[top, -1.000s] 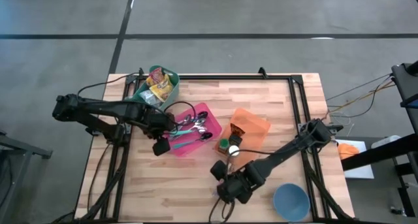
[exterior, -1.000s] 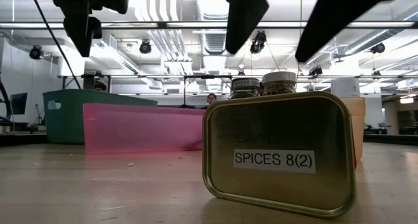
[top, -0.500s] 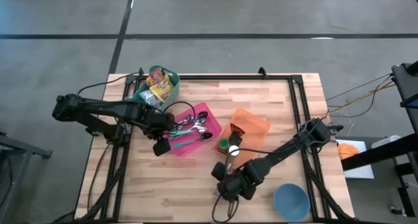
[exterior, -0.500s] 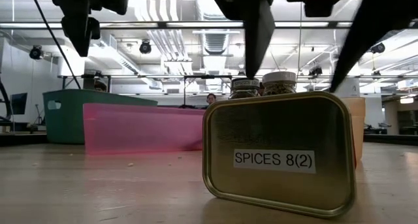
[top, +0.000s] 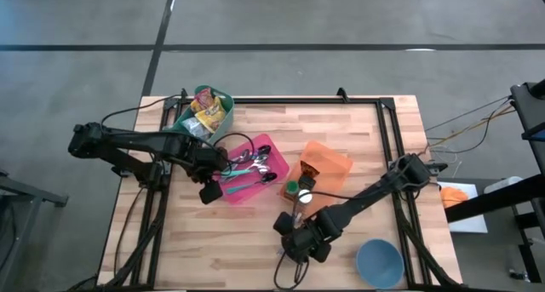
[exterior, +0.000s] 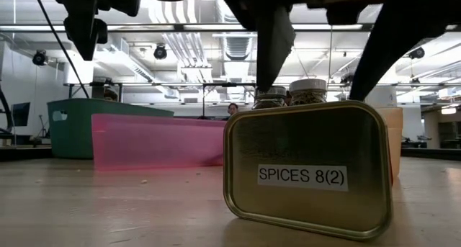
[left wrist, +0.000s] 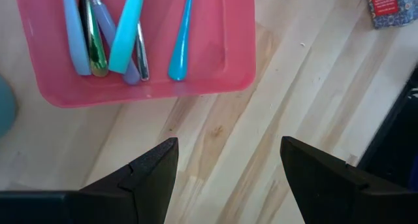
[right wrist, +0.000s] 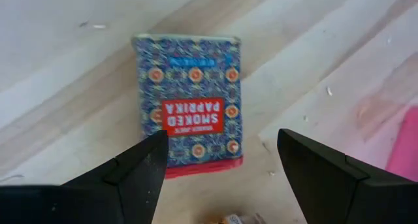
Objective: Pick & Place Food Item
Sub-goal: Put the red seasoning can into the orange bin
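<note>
Your right gripper (right wrist: 219, 168) is hovering over the smoked paprika tin (right wrist: 189, 103), fingers spread apart and gripping nothing. The tin is lying on its side on the wooden table (top: 341, 130), near its front. Your left gripper (left wrist: 225, 168) is waiting, fingers parted, beside the pink tray (left wrist: 215, 67).

Bright ceiling lights (exterior: 238, 6) silhouette the arms; wrist views slightly soft.
</note>
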Motion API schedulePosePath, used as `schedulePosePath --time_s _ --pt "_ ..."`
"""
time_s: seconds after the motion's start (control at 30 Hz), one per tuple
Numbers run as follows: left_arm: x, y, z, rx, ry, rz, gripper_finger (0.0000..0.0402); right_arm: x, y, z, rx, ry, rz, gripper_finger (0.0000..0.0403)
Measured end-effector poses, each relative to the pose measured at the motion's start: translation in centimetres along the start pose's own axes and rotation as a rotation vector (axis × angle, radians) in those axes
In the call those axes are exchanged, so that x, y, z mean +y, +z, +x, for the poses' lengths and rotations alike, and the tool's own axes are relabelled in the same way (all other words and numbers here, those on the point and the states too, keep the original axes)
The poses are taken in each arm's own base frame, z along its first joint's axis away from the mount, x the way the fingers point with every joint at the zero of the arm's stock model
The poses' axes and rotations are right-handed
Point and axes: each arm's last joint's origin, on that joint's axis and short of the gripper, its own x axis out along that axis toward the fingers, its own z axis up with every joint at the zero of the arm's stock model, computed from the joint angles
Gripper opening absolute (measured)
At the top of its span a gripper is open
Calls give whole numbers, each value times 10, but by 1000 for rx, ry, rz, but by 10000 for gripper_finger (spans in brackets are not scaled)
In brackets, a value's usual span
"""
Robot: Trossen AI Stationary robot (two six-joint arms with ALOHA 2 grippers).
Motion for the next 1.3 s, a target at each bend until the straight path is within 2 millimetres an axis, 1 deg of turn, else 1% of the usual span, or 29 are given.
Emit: schedulePosePath --time_s 0.2,0.5,0.73,0.8,1.03,1.3 --pt "-1 0 0 12 -17 -10 272 -1 0 2 -9 -5 44 285" --pt "-1 -1 0 14 -19 -13 272 -2 1 2 -24 -15 185 285" --pt "-1 -1 0 24 -32 -12 272 -6 10 -6 -63 -28 239 285" --pt "-1 -1 0 24 -32 -12 272 -7 12 -8 -74 -30 297 285" --pt "-1 -1 0 25 -32 -12 272 -10 16 -10 -124 -26 604 285" --pt "-1 -1 0 25 -32 -2 272 -8 18 -10 -136 -26 584 285"
